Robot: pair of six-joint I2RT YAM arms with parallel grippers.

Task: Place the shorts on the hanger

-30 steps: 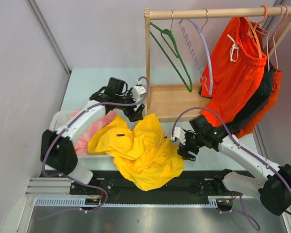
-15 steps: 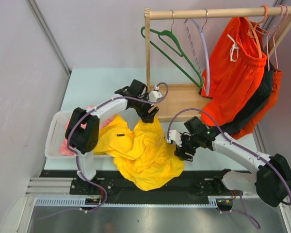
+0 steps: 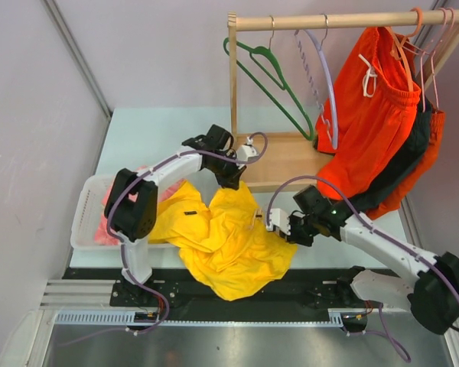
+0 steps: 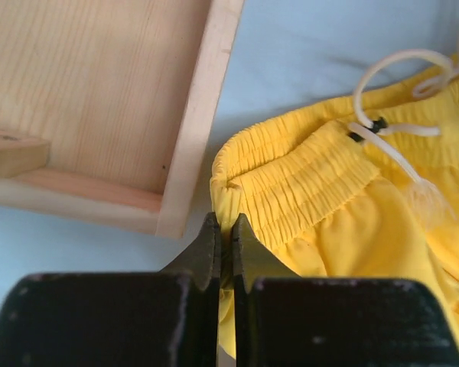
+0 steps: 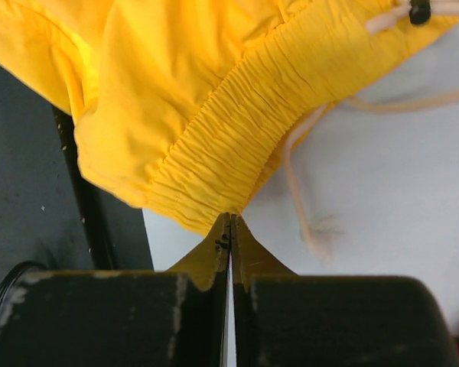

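Both pincers have closed since a second ago. The left pincer (image 4: 224,223) now pinches the far edge of the shorts (image 3: 222,237) at the waistband, just beside the wooden rack base (image 4: 99,92). The right pincer (image 5: 230,223) is shut just at the edge of the elastic at the right side. Crumpled on the counter (image 3: 153,130), the shorts spill over its near edge. The hanger (image 3: 330,92) hangs from the rail (image 3: 329,21) near its middle, well apart from them.

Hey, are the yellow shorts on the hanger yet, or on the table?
On the table. The shorts lie crumpled between the arms, and the lilac hanger hangs bare on the rail.
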